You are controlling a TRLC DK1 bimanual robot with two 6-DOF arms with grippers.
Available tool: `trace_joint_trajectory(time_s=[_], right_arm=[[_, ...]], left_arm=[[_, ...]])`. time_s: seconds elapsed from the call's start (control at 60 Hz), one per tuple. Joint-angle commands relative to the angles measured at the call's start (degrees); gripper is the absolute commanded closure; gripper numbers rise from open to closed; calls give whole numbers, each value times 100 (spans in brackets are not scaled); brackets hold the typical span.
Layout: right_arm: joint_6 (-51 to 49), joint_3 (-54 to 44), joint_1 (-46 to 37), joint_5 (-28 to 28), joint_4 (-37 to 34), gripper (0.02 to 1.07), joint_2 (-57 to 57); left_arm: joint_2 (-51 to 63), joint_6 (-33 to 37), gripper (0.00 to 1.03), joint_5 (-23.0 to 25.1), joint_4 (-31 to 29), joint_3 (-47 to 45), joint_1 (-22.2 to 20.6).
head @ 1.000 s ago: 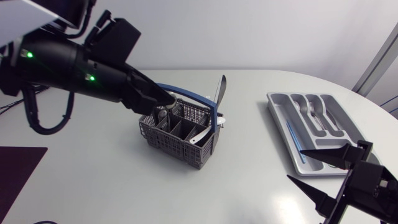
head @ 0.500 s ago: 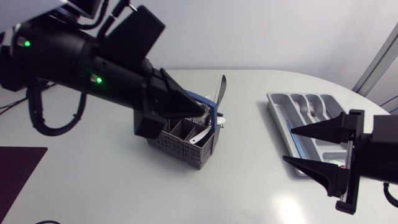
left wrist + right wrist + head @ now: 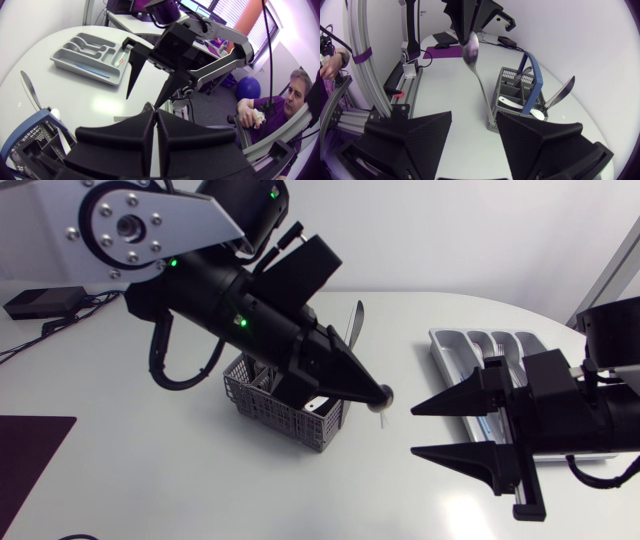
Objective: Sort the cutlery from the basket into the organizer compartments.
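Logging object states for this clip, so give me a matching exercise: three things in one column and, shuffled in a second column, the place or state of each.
Things
1. silver metal spoon
2. silver metal knife
3. matte black right gripper

Places and states
A. open, nothing held between its fingers
B. standing up out of the grey mesh basket
C. clamped at the tip of the left gripper, lifted off the table

Pairs: 1-C, 2-B, 3-A

The left arm [image 3: 230,300] hides much of the basket [image 3: 268,406] and most of the spoon [image 3: 472,52]; the right arm [image 3: 570,415] covers half the organizer [image 3: 450,355].
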Motion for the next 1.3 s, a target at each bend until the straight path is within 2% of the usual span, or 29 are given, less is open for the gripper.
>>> trace_joint_trajectory(time_s=[0.0,0.067,0.133,0.25,0.483,0.583,0.733,0.917,0.967,1.017,1.067,1.1,1.15,1.283], right_arm=[[141,186,141,-15,73,49,170],[141,256,193,-6,109,57,276],[176,326,202,-6,144,57,364],[290,414,352,56,267,64,425],[334,476,659,205,196,90,390],[334,476,686,249,126,92,390],[316,458,756,293,73,101,372],[316,414,747,434,65,101,337],[316,397,729,469,65,101,337],[290,370,712,522,47,101,346],[211,335,659,574,-6,101,355],[123,326,571,583,-76,101,364],[-44,282,378,583,-173,101,372],[-738,80,-457,574,-384,101,434]], left_arm=[[128,177,100,226,-143,307,-120],[172,203,100,244,-205,334,-172],[207,212,100,297,-249,351,-207],[216,221,100,306,-249,334,-260],[295,265,100,306,-249,351,-216],[313,300,100,306,-249,360,-207],[313,326,100,306,-249,377,-190],[330,344,99,306,-231,404,-93],[348,326,86,306,-222,457,-14],[348,344,61,306,-213,492,74],[330,353,29,297,-205,527,206],[313,344,15,288,-205,536,285],[269,309,7,191,-143,536,417],[137,89,5,-389,305,351,707]])
